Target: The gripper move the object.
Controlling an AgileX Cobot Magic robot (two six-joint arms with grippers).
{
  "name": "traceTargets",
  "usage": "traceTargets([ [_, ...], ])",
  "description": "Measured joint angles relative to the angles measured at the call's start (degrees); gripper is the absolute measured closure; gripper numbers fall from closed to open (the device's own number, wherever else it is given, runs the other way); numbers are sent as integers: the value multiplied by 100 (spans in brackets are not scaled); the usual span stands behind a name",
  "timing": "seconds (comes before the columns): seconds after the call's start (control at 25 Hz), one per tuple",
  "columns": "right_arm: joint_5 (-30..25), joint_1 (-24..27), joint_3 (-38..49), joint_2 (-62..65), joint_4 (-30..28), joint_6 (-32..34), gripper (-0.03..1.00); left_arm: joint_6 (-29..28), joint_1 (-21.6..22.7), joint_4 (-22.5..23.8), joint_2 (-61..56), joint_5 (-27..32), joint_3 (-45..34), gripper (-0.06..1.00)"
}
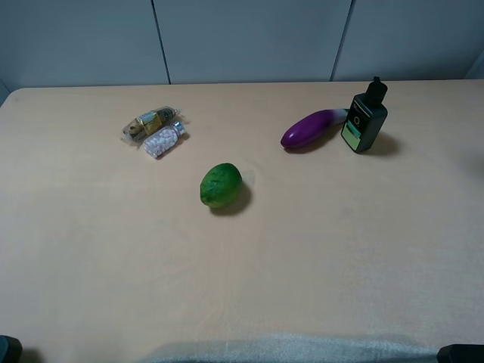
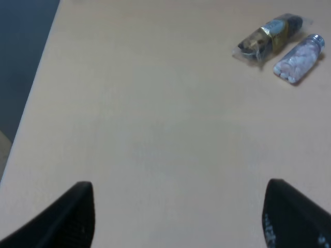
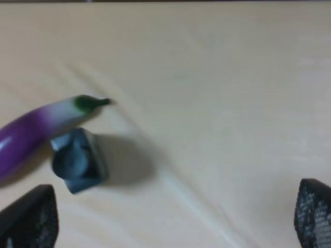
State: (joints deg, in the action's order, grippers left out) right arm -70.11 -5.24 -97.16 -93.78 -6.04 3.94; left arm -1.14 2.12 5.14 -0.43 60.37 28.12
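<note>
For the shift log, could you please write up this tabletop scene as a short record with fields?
surface: pale beige table
target: small dark squarish bottle with black cap and light green label, upright, far right
beside target: purple eggplant with green stem, stem end next to the bottle
centre: round green lime
far left: clear packet of dark snacks beside clear bottle of pale pills
left tool: open, empty
right tool: open, above the table, not touching

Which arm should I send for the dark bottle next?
Right, likely. The bottle stands at the table's right side beside the eggplant and already shows before the open right gripper. The left gripper faces only packets.
</note>
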Motion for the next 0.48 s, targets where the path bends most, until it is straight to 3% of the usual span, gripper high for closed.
traceTargets([
  [0.24, 62, 755, 1448, 1417, -10, 19, 27, 0, 0, 0, 0, 0, 0, 21],
  [0.48, 679, 1400, 3442, 3283, -22, 9, 27, 0, 0, 0, 0, 0, 0, 21],
])
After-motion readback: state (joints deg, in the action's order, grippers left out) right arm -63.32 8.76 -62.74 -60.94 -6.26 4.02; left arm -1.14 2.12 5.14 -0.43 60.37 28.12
